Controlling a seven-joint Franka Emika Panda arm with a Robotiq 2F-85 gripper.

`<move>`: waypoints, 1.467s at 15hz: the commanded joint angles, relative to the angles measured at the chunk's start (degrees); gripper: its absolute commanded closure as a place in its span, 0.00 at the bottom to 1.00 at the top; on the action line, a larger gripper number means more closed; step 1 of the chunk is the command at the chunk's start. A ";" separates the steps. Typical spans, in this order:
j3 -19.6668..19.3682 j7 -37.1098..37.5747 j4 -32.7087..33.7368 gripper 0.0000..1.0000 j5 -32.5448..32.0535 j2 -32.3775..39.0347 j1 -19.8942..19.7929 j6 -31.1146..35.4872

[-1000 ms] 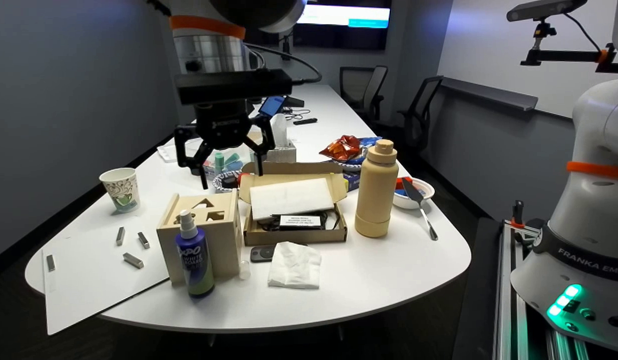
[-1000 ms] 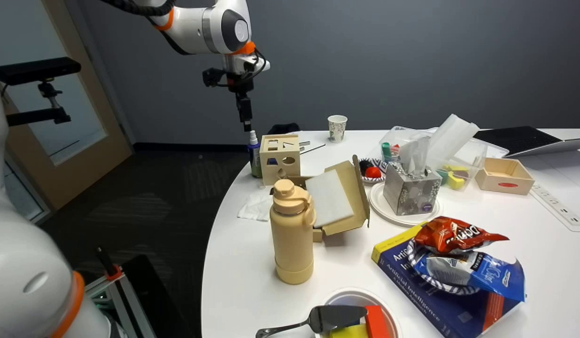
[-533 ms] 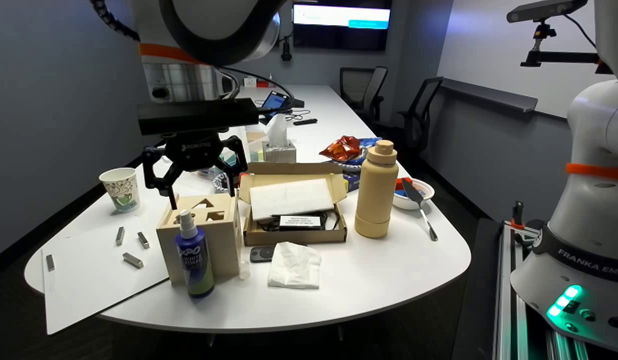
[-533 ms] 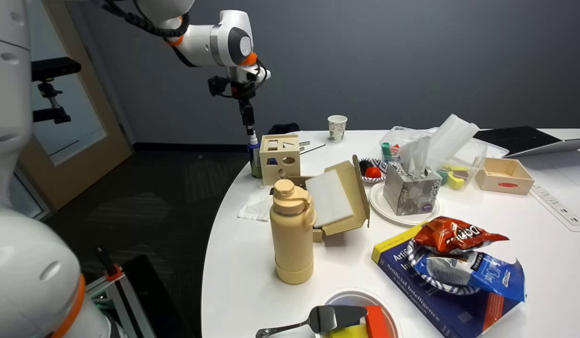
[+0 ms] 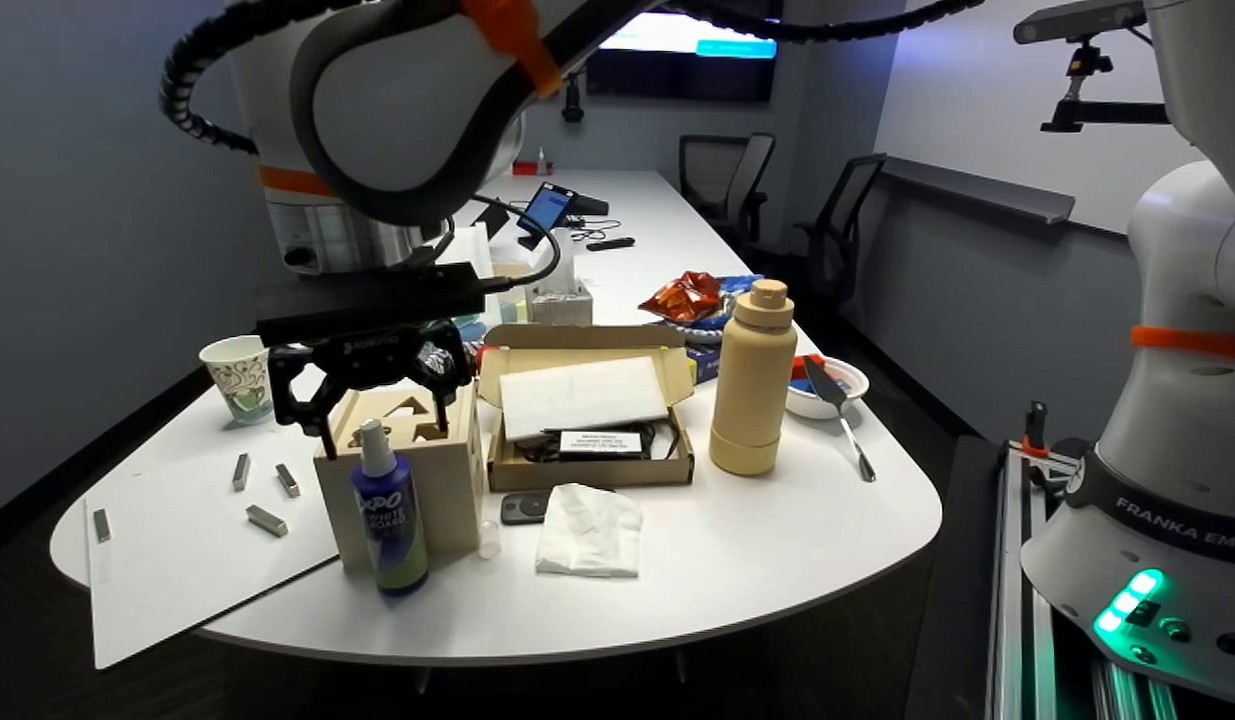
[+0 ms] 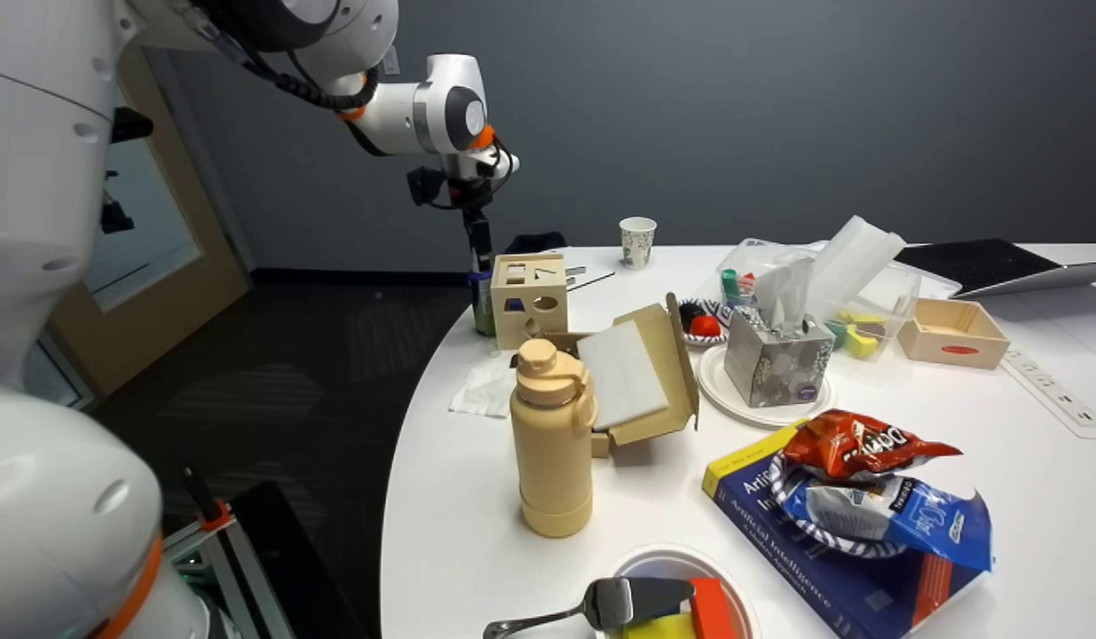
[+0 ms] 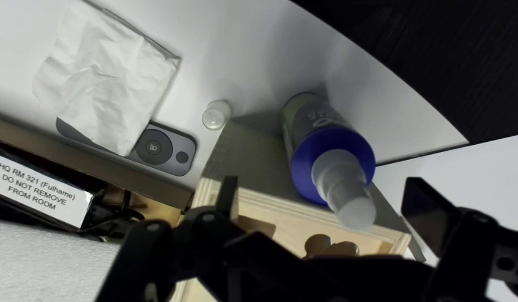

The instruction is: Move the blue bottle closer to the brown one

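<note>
The blue bottle (image 5: 389, 520) stands upright near the table's front edge, against the wooden shape box. It has a pale cap and also shows in an exterior view (image 6: 483, 306) and the wrist view (image 7: 321, 147). The brown bottle (image 5: 752, 385), tall and tan, stands upright to the right, beyond the open carton; it also shows in an exterior view (image 6: 554, 453). It is out of the wrist view. My gripper (image 5: 385, 440) is open at cap height. In the wrist view (image 7: 321, 180), its fingers lie either side of the cap, touching neither side. My gripper hides the cap in an exterior view (image 6: 482, 257).
The wooden shape box (image 5: 447, 500) touches or nearly touches the bottle. Between the bottles are an open carton (image 5: 592, 470), a napkin (image 5: 589, 535), a grey device (image 5: 524, 507) and a small clear cap (image 5: 488, 540). A paper cup (image 5: 242, 380) and metal blocks (image 5: 266, 520) lie left.
My open gripper has come down and to the left in the view with the box in front, from above the box to the blue bottle's cap. Both bottles have stayed in place.
</note>
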 commanded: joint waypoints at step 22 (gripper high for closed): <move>-1.83 0.13 6.62 0.92 0.39 4.04 2.37 -2.64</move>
